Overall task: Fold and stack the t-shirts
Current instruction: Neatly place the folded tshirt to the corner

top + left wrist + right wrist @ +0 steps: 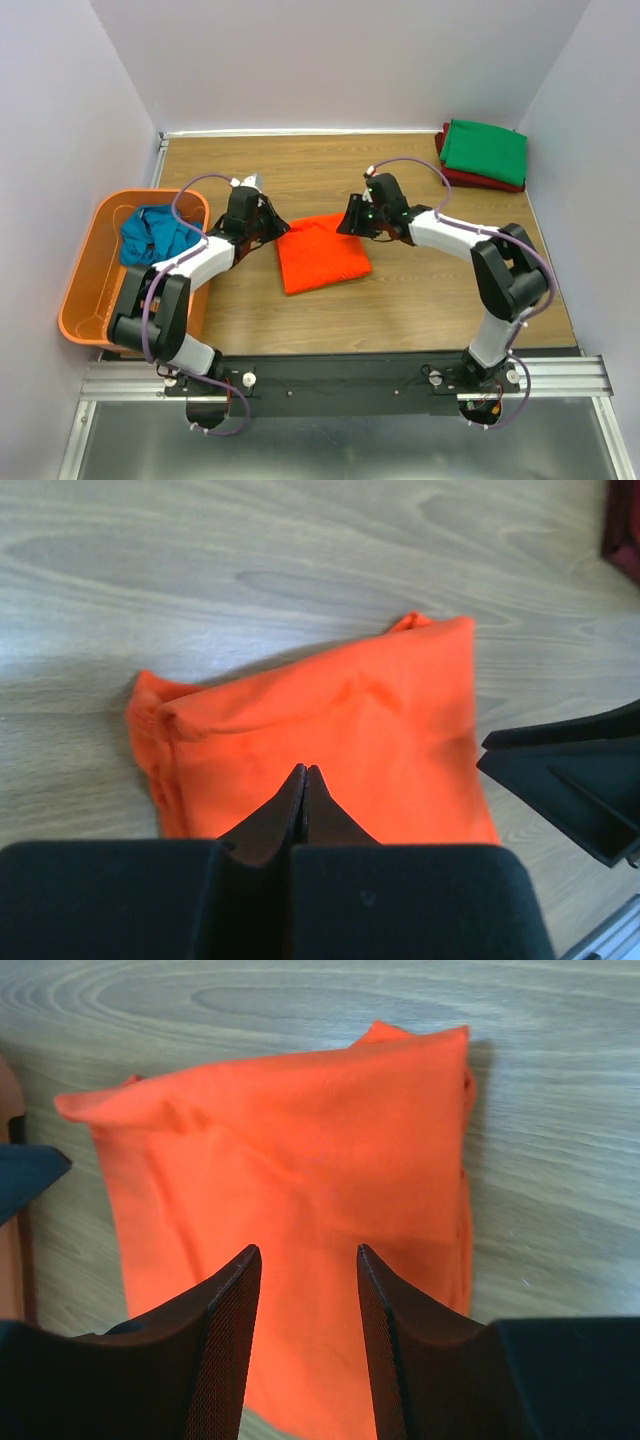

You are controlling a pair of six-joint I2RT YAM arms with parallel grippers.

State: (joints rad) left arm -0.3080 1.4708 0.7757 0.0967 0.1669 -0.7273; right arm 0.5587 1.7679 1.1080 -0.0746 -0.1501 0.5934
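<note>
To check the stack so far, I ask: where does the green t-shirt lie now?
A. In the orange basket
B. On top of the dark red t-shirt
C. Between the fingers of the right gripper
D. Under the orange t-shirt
B: the top view shows the green t-shirt lying folded on the dark red t-shirt at the far right corner, with only the red edges showing beneath it.

Bright, even light, sharp focus, with a soft shadow beside the orange t-shirt (300, 1160).
</note>
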